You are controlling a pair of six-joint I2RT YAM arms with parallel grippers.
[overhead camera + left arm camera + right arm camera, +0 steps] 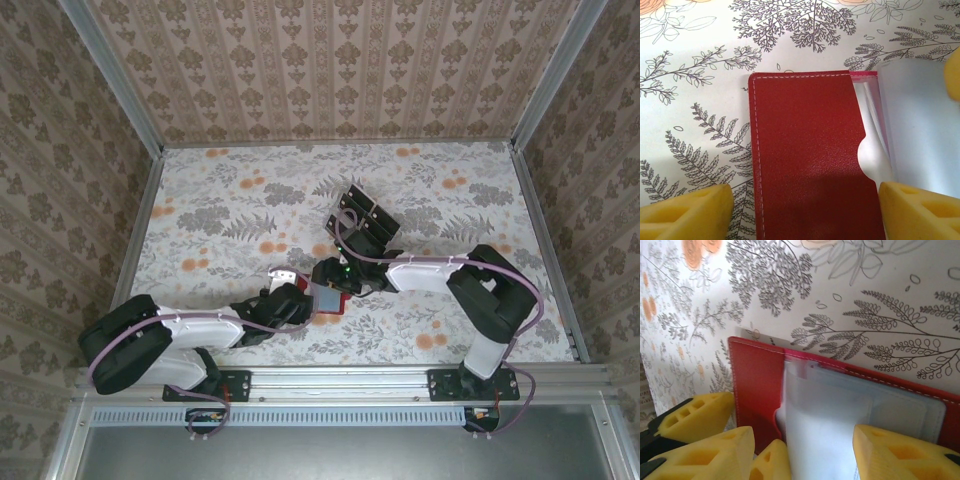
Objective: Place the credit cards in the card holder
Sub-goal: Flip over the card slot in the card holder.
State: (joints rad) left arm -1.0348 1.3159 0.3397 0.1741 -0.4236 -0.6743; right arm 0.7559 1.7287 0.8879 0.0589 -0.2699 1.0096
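Note:
The red card holder (805,165) lies open on the floral table, with its greyish clear-pocket inner face (900,410) to one side. My left gripper (802,215) is open and straddles the red pocket flap; table shows between one fingertip (690,212) and the flap's stitched edge. My right gripper (832,457) is part open over the holder's clear pocket sheet, which looks pale from glare. The sheet's edge lies over the holder's inner face by the pocket notch. In the top view both grippers (297,300) (335,275) meet over the holder (328,300). A black rack with several compartments sits behind.
The black rack stands just beyond the right gripper. Patterned walls and metal rails (140,220) enclose the table on three sides. The right arm (440,272) stretches in from the right.

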